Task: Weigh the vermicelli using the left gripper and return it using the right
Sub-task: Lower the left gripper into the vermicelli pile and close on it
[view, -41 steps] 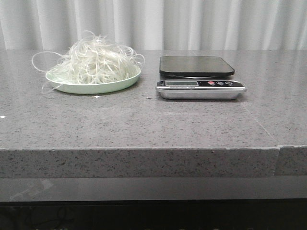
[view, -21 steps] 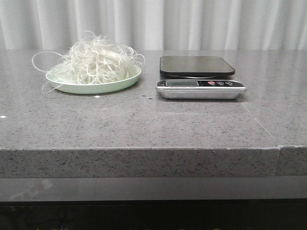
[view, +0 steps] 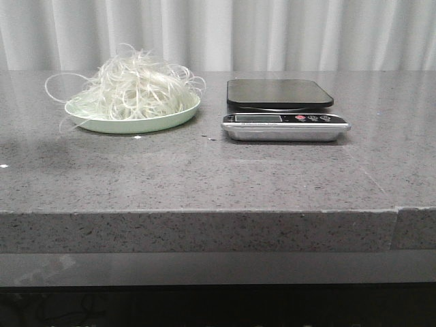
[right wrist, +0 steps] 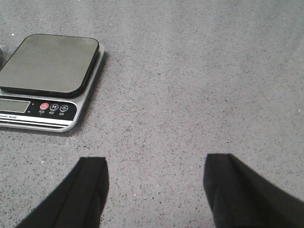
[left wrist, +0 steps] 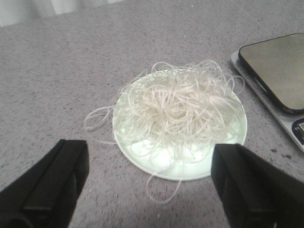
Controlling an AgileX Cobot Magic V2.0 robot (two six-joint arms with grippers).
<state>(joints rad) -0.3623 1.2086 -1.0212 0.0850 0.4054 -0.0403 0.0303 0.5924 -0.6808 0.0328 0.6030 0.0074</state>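
Front view: vermicelli (view: pixel 136 87) heaped on a pale-green plate (view: pixel 177 119), just beside the scale (view: pixel 283 109) on the grey counter (view: pixel 204 177); neither arm shows.

Left wrist view: left gripper (left wrist: pixel 149 183) spread wide, empty, above the counter near the plate.

Right wrist view: right gripper (right wrist: pixel 154 190) spread, empty, over bare counter beside the scale; no noodles visible.

Front view looks level across the table (view: pixel 204 170); both wrist cameras look down, sharing the scale (left wrist: pixel 275 76) edge
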